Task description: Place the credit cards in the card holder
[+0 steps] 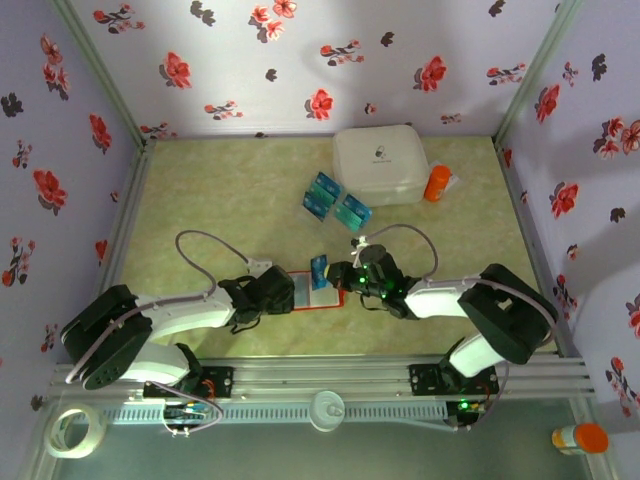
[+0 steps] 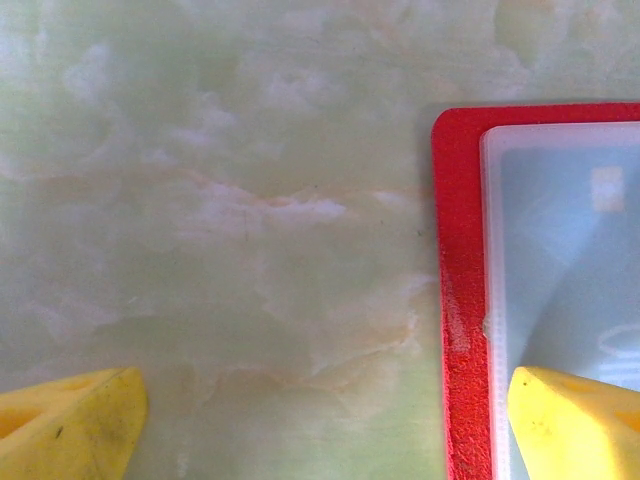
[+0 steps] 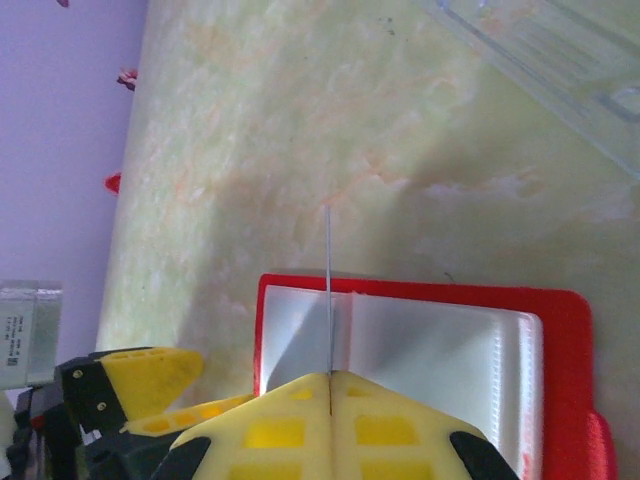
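The red card holder (image 1: pixel 322 298) lies open on the table between the arms, its clear pockets (image 3: pixel 430 350) facing up. My right gripper (image 3: pixel 330 375) is shut on a blue credit card (image 1: pixel 320 270), seen edge-on as a thin line (image 3: pixel 328 260) standing upright over the holder's pockets. My left gripper (image 2: pixel 320 430) is open wide, astride the holder's red edge (image 2: pixel 460 300). One yellow fingertip (image 2: pixel 575 420) is over the pocket and the other (image 2: pixel 70 425) over bare table. Several more credit cards (image 1: pixel 322 195) (image 1: pixel 352 212) lie farther back.
A white rounded case (image 1: pixel 380 165) and an orange bottle (image 1: pixel 437 183) stand at the back right. A tape roll (image 1: pixel 75 430) and another orange-capped bottle (image 1: pixel 580 437) sit beyond the near rail. Flowered walls enclose the table.
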